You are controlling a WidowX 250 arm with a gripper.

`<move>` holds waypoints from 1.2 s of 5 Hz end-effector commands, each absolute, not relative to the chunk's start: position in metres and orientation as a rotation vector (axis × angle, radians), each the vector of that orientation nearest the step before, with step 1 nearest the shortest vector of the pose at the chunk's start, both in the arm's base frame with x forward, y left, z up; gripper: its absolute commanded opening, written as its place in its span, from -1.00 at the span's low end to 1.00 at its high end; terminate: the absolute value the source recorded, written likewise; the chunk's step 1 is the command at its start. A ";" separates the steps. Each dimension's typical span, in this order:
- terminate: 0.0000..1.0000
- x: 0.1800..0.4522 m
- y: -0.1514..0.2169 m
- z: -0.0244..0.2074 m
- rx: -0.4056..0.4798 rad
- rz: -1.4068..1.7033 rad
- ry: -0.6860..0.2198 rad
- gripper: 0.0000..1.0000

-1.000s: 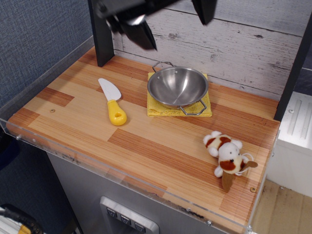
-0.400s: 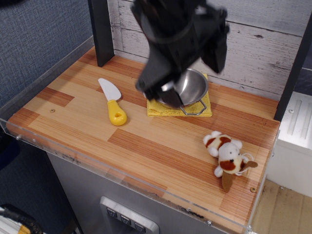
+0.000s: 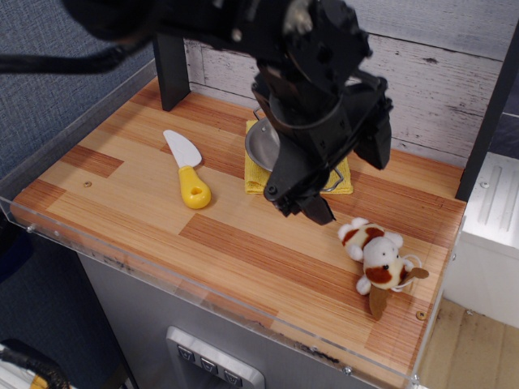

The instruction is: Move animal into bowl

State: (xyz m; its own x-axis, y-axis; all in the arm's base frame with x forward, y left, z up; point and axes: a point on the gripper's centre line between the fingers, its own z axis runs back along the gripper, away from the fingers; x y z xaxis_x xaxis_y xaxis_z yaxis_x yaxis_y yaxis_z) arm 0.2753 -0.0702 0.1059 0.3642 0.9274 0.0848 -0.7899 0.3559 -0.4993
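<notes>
Approach step: the black robot gripper (image 3: 302,204), jaw opening not discernible, hangs near the small white plush animal with reddish-brown patches (image 3: 375,255), which lies on the wooden counter (image 3: 130,186), apart from the shiny stainless-steel bowl (image 3: 263,144). Next: descend and grasp.

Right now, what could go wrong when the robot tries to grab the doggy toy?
The plush toy lies near the counter's front right corner, so a clumsy grab could nudge it toward the edge. The hand is not over it yet. Carrying it back, the arm could bump the steel bowl on the yellow cloth.
</notes>
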 end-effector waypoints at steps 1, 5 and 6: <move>-1.00 0.296 -0.081 0.096 -0.358 1.095 -0.390 1.00; -1.00 0.306 -0.109 0.044 -0.301 1.003 -0.270 1.00; -1.00 0.306 -0.110 0.035 -0.270 1.008 -0.249 1.00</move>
